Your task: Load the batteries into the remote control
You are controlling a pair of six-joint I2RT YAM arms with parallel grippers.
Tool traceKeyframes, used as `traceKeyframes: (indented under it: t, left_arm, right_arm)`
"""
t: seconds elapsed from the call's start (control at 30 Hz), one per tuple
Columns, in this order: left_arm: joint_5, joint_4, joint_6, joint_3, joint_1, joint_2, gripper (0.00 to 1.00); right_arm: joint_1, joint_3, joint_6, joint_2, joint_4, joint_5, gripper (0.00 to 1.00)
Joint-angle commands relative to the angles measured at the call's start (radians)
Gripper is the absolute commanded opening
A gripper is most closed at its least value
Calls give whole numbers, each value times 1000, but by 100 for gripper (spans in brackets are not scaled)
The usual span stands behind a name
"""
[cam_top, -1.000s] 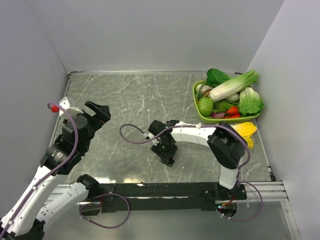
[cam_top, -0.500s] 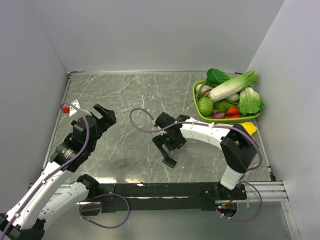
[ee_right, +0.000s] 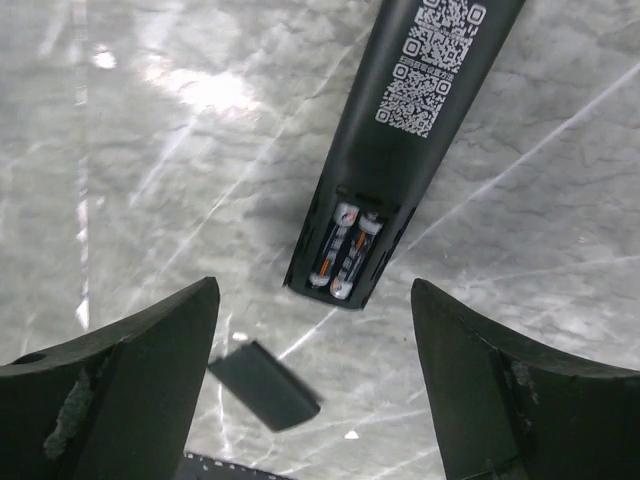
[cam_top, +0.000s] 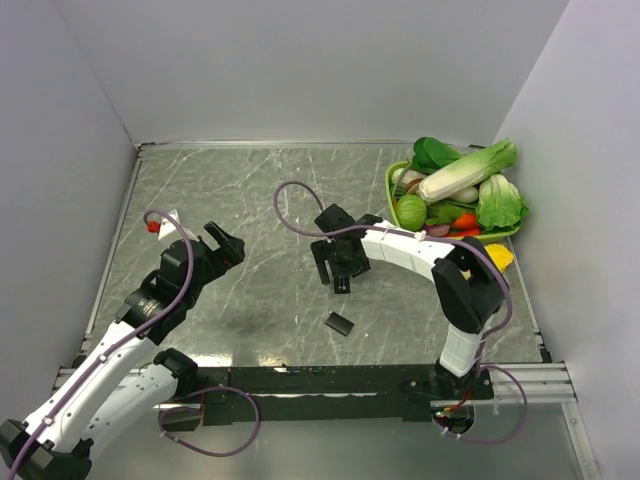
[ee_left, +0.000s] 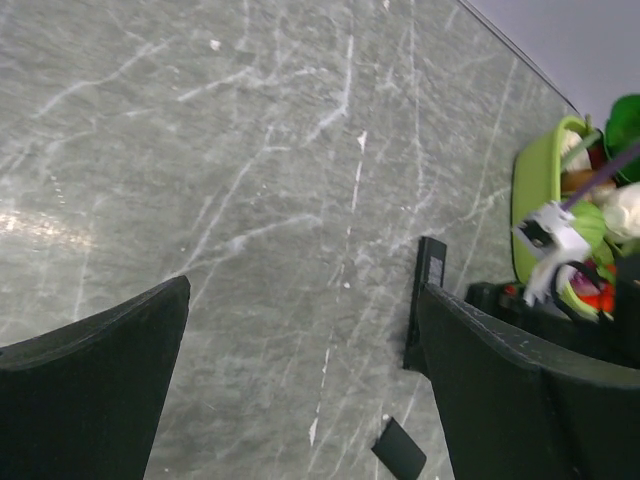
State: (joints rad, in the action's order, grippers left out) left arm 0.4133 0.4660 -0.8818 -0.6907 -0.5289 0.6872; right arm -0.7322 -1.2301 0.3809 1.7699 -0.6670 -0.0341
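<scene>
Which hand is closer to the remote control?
Right. The right hand hovers just above the remote control, open over its battery end; the left hand sits open well off to its left.

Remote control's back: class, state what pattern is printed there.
Two white QR-code squares on the slim black plastic remote control, clearest in the right wrist view.

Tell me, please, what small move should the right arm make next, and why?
Probably lower the open right gripper toward the remote control, whose cover lies loose on the table, apart from the remote. Both batteries already sit in its uncovered back, so only closing remains.
</scene>
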Motion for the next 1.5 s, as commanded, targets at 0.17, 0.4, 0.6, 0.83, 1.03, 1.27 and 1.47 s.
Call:
traceKeyframes:
  t: [0.17, 0.4, 0.6, 0.83, 1.03, 1.27, 1.47]
  left_arm:
    - [-142, -106, 47, 26, 17, 41, 99]
    - [-177, -121, 44, 34, 32, 58, 97]
    - [-275, -197, 21, 85, 58, 68, 97]
    - [-404, -305, -35, 172, 121, 74, 97]
    - [-416, -291, -48, 169, 135, 63, 97]
    - [-416, -256, -33, 152, 139, 37, 97]
    - [-381, -242, -17, 143, 142, 31, 97]
  right_arm:
    - [7, -11, 59, 76, 41, -52, 78]
    - [7, 11, 33, 100, 60, -29, 60]
    - [7, 41, -16, 76, 81, -12, 27]
    - [-3, 60, -93, 57, 98, 23, 29]
    - [-1, 78, -22, -15, 96, -30, 57]
    - [1, 57, 47, -79, 109, -72, 65]
    - [1, 38, 105, -37, 122, -24, 73]
